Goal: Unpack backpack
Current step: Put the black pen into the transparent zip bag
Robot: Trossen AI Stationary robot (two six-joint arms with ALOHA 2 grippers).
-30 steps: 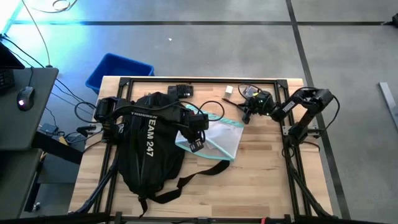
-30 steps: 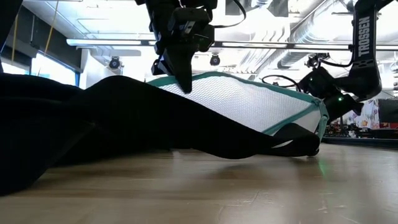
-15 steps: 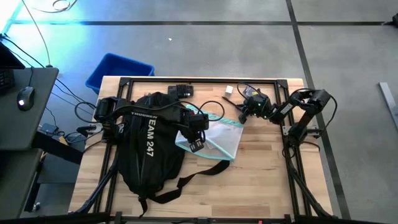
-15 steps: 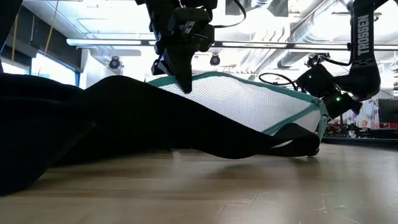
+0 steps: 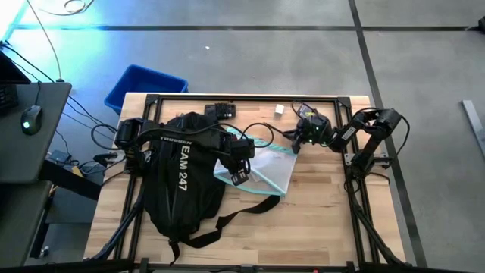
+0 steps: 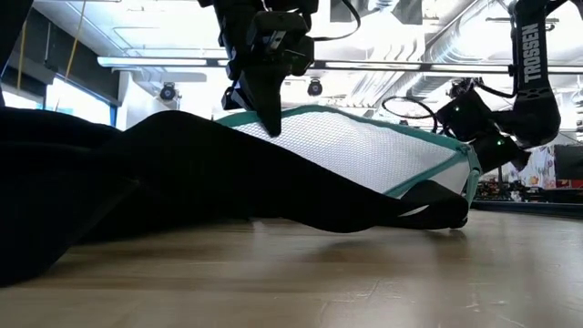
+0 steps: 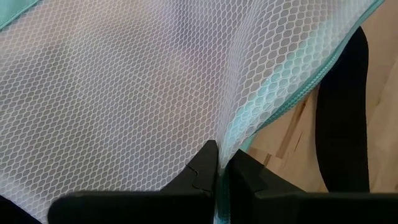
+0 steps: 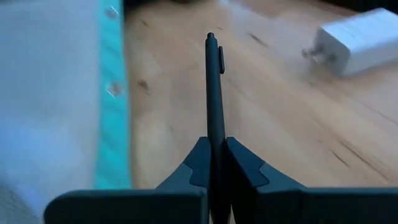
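Note:
The black backpack (image 5: 182, 178) with white "247" lettering lies flat on the table's left half, straps trailing toward the near edge. A white mesh pouch with teal trim (image 5: 265, 171) lies half on it, its right part on the wood. My left gripper (image 5: 239, 176) is shut on the pouch; in the low view (image 6: 271, 123) it stands on the pouch's upper edge. My right gripper (image 5: 297, 144) is shut on a thin black pen (image 8: 213, 93) just off the pouch's far right corner (image 8: 112, 93). My left gripper pinches a raised fold of the pouch's mesh (image 7: 219, 140) between its two fingers, coming from above and pointing down. The rest of the pouch lies on the backpack and the table. My right gripper pinches the black pen's front part (image 8: 214, 146) between its two fingers. The pen lies along the fingers and sticks out ahead of them, its rear end over the bare wood.
A white charger plug (image 5: 279, 110), a coiled black cable (image 5: 305, 111) and a small black item (image 5: 220, 111) lie by the far edge. A blue bin (image 5: 144, 87) stands beyond the far left corner. A backpack strap (image 7: 342, 124) lies beside the pouch.
My right gripper, still shut on the pen, has shifted a little toward the table's left, nearer the pouch's far right corner. My left gripper and the pouch have kept still.

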